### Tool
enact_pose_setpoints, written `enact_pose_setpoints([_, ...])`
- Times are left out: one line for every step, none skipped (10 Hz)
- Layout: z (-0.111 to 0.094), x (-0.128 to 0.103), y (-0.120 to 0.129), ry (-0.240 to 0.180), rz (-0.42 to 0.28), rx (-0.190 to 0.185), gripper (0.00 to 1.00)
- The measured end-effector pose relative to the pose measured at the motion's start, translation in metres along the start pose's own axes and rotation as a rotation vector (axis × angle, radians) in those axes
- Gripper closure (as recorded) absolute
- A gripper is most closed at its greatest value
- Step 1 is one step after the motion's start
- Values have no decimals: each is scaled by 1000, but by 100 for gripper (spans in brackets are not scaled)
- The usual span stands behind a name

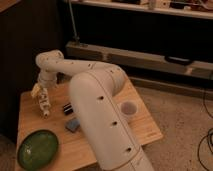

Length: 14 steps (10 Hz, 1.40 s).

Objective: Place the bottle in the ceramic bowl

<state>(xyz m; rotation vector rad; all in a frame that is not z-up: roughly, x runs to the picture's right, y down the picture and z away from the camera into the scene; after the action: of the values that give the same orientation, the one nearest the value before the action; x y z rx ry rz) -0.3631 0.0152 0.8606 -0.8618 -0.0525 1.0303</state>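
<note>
One gripper (pixel 39 94) is yours to watch, at left-centre of the frame, its fingers spread just above the bottle (pixel 44 105) at the tabletop's (pixel 145 131) left side; you cannot tell whether they touch. The ceramic bowl (pixel 38 149) sits lower left, apart from the bottle.

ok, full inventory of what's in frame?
table: 1, light wood, centre
ceramic bowl: 1, dark green, table's front-left corner
bottle: 1, white with coloured label, left side of table
bar: 1, black, right of the bottle
small block: 1, blue-grey, in front of the bar
cup: 1, white, right side of table
arm: 1, white, reaching left across the table
claw: 1, pale, at the bottle's upper end; contact unclear
</note>
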Motion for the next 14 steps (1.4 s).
enact_pose_setpoints([3, 0, -1, 0, 7, -3, 20])
enact_pose_setpoints([10, 1, -1, 1, 15, -7, 20])
enact_pose_setpoints([15, 2, -2, 3, 21, -9, 20])
enact_pose_setpoints([20, 4, -4, 4, 27, -9, 20])
enact_pose_setpoints([24, 4, -5, 4, 33, -9, 20])
enact_pose_setpoints([29, 4, -5, 7, 32, -2, 20])
enact_pose_setpoints([31, 2, -1, 7, 23, 6, 20])
enact_pose_setpoints([37, 1, 7, 14, 10, 19, 20])
enact_pose_setpoints([39, 1, 10, 16, 8, 25, 20])
enact_pose_setpoints([44, 1, 10, 18, 13, 31, 20])
enact_pose_setpoints([50, 3, 8, 20, 21, 34, 20])
enact_pose_setpoints([59, 6, 8, 25, 32, 33, 20])
enact_pose_setpoints([65, 8, 4, 26, 45, 29, 20])
enact_pose_setpoints([69, 10, 2, 27, 53, 25, 20])
